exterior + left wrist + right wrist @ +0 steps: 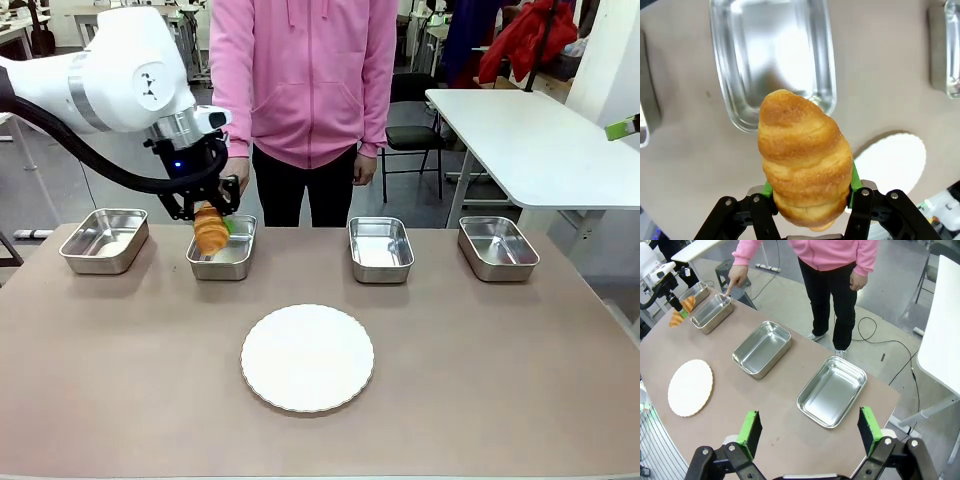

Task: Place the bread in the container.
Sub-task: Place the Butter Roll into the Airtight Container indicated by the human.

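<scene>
Front view: the left gripper (207,222) is closed on the bread (210,232), holding it above the near part of the container (222,250), the second steel tray from the robot's left in a row of four along the far side of the bench (120,380). The bread is clear of the tray floor. A person in a pink top stands at the far edge, with one hand (237,172) just behind the left gripper.

Left wrist view: the green pads (855,179) press on both sides of the bread (804,157), which stands lengthwise between them, its tip reaching over the near rim of the container (820,60). A round white plate (892,165) lies to one side of the gripper (810,192).

Right wrist view: the right gripper (810,432) is open, fingers (751,430) well apart and holding nothing, above the bench near the tray at the robot's right end (832,390). A finger of the person's hand (736,278) points down at the far rim of the container (712,314). The bread (682,310) hangs beside that tray. The plate (690,387) rests on the bench, apart from the trays.
</scene>
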Controlling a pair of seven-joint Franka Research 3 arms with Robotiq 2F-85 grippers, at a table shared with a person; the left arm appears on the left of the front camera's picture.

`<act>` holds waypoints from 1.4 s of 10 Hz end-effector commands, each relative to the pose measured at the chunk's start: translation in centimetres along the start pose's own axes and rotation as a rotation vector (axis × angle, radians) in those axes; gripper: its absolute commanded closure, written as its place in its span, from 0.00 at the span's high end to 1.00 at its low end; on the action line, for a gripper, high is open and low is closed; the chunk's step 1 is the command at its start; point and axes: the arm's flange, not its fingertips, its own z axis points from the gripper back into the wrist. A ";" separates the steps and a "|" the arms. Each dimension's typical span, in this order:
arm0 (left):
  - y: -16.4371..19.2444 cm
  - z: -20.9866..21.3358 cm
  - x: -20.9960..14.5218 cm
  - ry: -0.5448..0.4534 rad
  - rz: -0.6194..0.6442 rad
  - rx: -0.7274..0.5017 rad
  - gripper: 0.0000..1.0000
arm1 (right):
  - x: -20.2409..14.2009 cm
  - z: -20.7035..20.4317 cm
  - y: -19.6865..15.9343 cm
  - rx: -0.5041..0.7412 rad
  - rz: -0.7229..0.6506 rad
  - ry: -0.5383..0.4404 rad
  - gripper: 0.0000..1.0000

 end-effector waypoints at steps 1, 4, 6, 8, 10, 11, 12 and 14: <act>1.6 -1.2 2.1 0.067 -0.055 -0.056 0.57 | 0.1 0.1 -0.2 0.013 0.022 -0.026 1.00; 3.7 -3.8 4.3 0.071 -0.157 -0.072 0.57 | 0.1 0.1 -0.2 0.013 0.022 -0.026 1.00; 4.2 -4.5 6.1 0.041 -0.192 -0.084 0.57 | 0.1 0.1 -0.2 0.013 0.022 -0.026 1.00; 4.4 -4.7 7.7 0.031 -0.200 -0.071 0.57 | 0.1 0.1 -0.2 0.013 0.022 -0.026 1.00; 4.4 -5.0 8.8 0.021 -0.213 -0.072 0.57 | 0.1 0.1 -0.2 0.013 0.022 -0.026 1.00; 4.4 -5.1 9.2 0.016 -0.220 -0.082 0.57 | 0.1 0.1 -0.2 0.013 0.022 -0.026 1.00; 4.3 -5.3 9.4 0.009 -0.218 -0.085 0.57 | 0.1 0.1 -0.2 0.013 0.022 -0.026 1.00; 4.0 -5.5 9.6 -0.016 -0.232 -0.084 1.00 | 0.1 0.1 -0.2 0.013 0.022 -0.026 1.00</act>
